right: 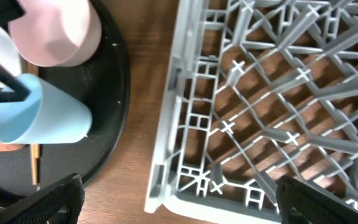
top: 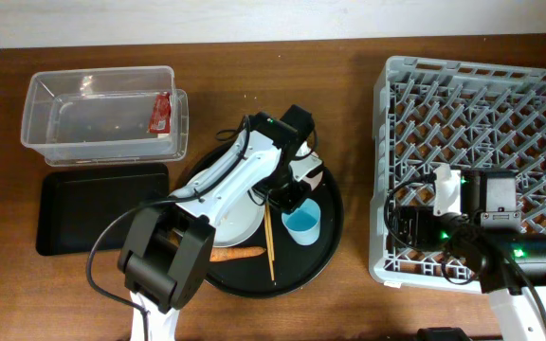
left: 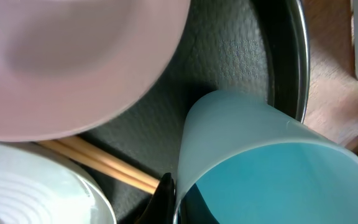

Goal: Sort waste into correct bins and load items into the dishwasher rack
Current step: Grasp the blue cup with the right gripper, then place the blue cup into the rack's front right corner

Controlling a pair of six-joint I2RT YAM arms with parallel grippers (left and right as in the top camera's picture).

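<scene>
Chopsticks (top: 270, 244) flat, long axis near-to-far.

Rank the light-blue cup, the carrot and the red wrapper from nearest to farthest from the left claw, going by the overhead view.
From the left claw:
1. Light-blue cup, right at the claw, on the round black tray.
2. Carrot, at that tray's lower-left edge.
3. Red wrapper, inside the clear tub, far upper left.
</scene>
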